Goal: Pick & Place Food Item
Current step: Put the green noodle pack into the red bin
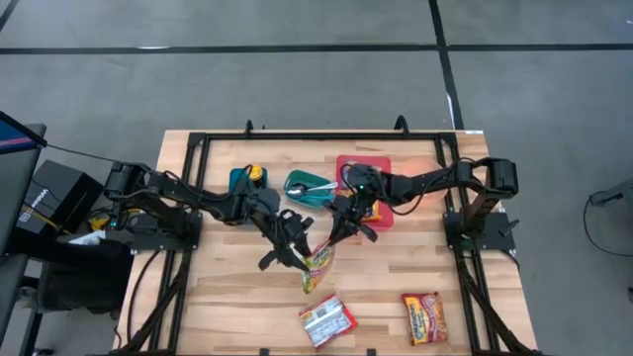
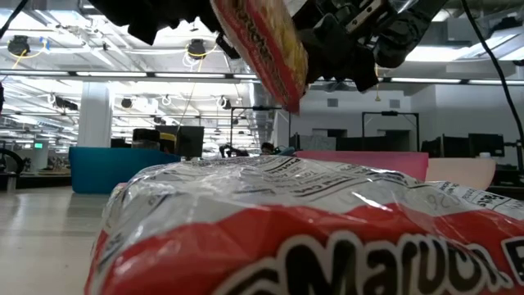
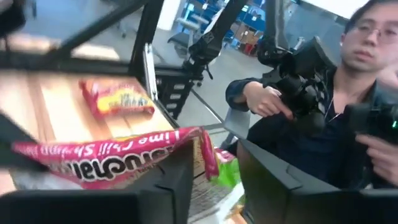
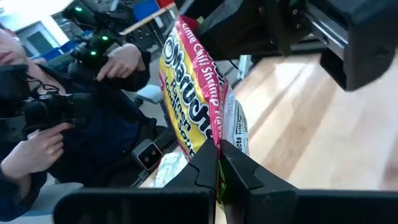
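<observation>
— Where the two arms meet at the middle of the overhead frame, what is each pincer doing?

— The right pincer is clamped shut on an edge of the noodle packet; in its wrist view the two dark fingers pinch the wrapper between them. The left pincer has its fingers parted, with the same packet lying across the gap; I cannot tell whether they touch it.

— And where is the packet?

— Lifted off the wooden surface, hanging just below centre in the overhead frame, between the two pincers. In the low view it dangles at the top centre.

— What lies around it?

— Two more packets rest on the surface: a red and white one at the lower middle, and a red and yellow one to its right. Above them sit a teal bowl, a red plate and a teal holder with a yellow piece.

— Anyone nearby?

— A person is beyond the surface's edge, hands on the control handles.
</observation>
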{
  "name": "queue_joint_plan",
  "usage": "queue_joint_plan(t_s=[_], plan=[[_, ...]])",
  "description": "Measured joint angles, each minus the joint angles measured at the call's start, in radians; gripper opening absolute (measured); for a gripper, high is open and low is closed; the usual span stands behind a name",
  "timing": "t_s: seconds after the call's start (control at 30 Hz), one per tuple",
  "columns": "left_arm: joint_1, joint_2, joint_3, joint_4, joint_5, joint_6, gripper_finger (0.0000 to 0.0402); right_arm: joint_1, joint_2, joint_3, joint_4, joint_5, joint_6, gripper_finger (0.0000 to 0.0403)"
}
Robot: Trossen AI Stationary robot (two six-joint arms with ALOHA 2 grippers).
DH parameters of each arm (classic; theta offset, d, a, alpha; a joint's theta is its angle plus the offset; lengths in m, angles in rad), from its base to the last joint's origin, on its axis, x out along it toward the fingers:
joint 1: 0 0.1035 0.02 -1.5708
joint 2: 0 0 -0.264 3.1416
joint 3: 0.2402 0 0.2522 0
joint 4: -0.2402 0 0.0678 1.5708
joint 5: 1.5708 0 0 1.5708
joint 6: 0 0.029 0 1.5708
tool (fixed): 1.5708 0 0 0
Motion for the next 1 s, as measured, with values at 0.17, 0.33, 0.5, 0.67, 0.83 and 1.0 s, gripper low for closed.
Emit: queue_joint_plan(t_s=[0.17,0.33,0.5,0.67,0.83,1.0], plan=[[0.032,0.0,0.0,-0.095,0.001,-0.152,0.0155,-0.01,0.0,0.0,-0.073,0.026,-0.03,0.0],[0.076,0.0,0.0,-0.199,-0.003,-0.261,0.0171,-0.009,0.0,-0.001,-0.133,0.057,-0.053,0.0],[0.103,0.0,0.0,-0.233,0.028,-0.299,0.0171,-0.009,0.0,-0.001,-0.189,0.094,-0.081,0.0],[0.115,-0.023,0.001,-0.262,0.047,-0.301,0.0166,-0.009,0.0,-0.001,-0.227,0.119,-0.09,0.0],[0.133,-0.075,0.001,-0.307,0.045,-0.315,0.016,-0.009,-0.019,-0.001,-0.271,0.152,-0.105,0.0],[0.136,-0.139,0.001,-0.366,-0.061,-0.309,0.0156,0.0,-0.11,-0.001,-0.391,0.254,-0.174,0.0]])
